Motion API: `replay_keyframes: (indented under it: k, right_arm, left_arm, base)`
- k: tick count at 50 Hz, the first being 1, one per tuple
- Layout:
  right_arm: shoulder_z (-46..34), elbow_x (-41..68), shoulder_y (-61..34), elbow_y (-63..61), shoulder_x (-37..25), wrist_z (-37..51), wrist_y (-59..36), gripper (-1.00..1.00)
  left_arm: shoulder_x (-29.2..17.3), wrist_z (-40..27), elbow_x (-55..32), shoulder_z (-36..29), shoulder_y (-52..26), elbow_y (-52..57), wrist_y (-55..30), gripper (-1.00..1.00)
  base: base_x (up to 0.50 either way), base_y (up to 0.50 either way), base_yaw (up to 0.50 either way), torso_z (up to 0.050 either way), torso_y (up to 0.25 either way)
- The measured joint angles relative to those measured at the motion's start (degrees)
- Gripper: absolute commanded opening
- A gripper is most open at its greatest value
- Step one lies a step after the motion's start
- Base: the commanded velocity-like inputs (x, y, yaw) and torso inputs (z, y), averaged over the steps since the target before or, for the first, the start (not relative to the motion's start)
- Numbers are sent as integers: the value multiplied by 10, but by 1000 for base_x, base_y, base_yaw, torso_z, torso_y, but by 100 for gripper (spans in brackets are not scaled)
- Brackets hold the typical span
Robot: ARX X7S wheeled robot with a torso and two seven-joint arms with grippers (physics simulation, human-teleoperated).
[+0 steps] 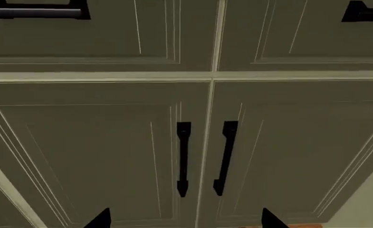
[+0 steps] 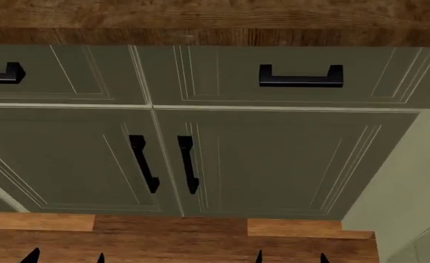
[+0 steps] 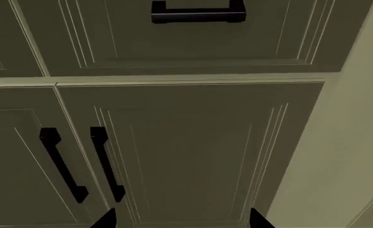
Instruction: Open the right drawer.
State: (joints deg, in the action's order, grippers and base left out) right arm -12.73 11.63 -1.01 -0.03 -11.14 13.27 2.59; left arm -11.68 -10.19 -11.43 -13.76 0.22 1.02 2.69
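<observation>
The right drawer (image 2: 288,76) is an olive-green front under the wooden countertop, flush with the cabinet, its horizontal black bar handle (image 2: 300,76) in the middle. The right wrist view shows the same drawer (image 3: 193,38) and handle (image 3: 197,13) above a cabinet door. My right gripper (image 2: 291,257) is low near the floor, well below the drawer, open with nothing between its fingertips (image 3: 261,221). My left gripper (image 2: 65,256) is also low and open, facing the two doors, fingertips (image 1: 100,219) wide apart.
The twin left drawer (image 2: 54,74) has its own black handle (image 2: 3,74). Below are two olive doors with vertical black handles (image 2: 143,163) (image 2: 188,163). A pale wall (image 2: 412,181) stands at the right. Wooden floor (image 2: 171,238) lies in front.
</observation>
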Motion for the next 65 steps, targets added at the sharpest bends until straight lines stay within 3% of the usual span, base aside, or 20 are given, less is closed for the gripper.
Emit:
replay_keyframes:
  k: [65]
  right_arm:
    - [-15, 19, -1, 0, -14, 9, 15, 100]
  left_arm:
    - [-12, -10, -21, -14, -3, -1, 5, 100]
  base:
    - [105, 0, 0, 0, 0]
